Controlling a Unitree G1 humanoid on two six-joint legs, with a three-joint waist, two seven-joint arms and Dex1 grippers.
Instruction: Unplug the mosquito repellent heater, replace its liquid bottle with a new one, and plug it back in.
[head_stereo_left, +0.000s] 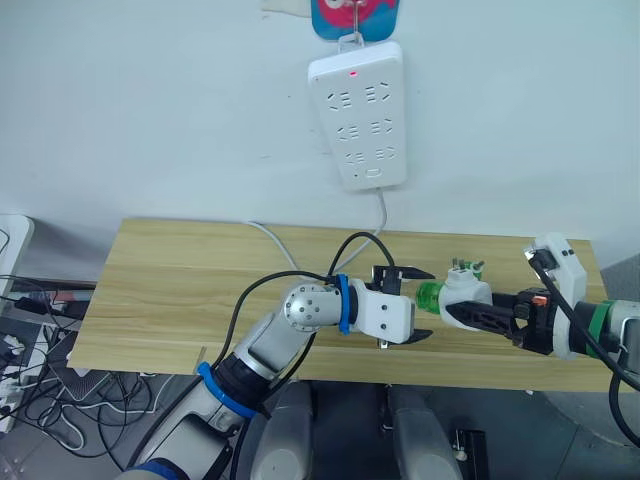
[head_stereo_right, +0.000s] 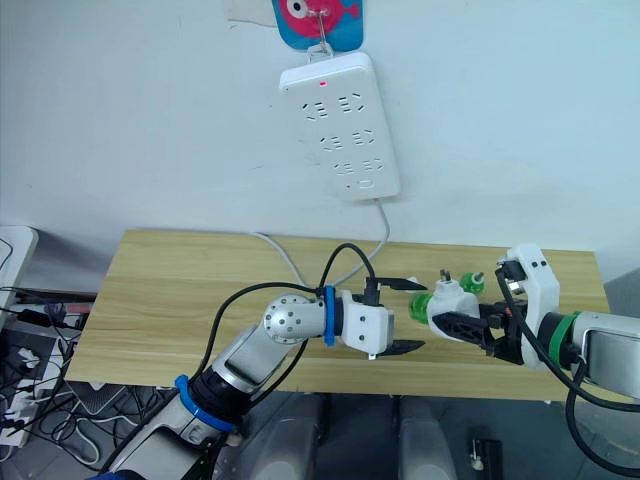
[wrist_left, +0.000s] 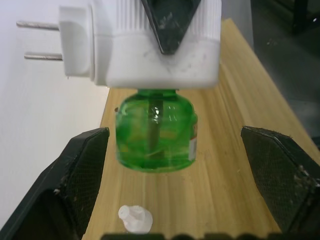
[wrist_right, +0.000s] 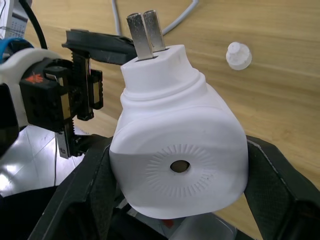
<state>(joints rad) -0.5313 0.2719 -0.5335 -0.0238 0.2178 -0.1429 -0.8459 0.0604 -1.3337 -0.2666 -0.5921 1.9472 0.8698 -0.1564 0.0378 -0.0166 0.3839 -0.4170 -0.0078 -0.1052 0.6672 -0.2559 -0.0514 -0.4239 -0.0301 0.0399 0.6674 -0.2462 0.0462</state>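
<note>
The right gripper (head_stereo_left: 470, 312) clamps the unplugged mosquito repellent heater (head_stereo_left: 463, 294), green liquid bottle (head_stereo_left: 429, 294) attached. The left gripper (head_stereo_left: 412, 303), spread wide, faces the bottle; next it must close on it and unscrew it.

A wooden table (head_stereo_left: 180, 290) bears a white cap (wrist_right: 238, 55).

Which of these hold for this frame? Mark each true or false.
1. The small rounded white plastic heater is plugged into the long white power strip. False: it is unplugged, held over the light wooden table.
2. The right hand is shut on the heater. True.
3. A green translucent liquid bottle is attached to the heater. True.
4. The left hand grips the bottle. False: its fingers stand open either side of it.
5. A small white cap lies on the table. True.
</note>
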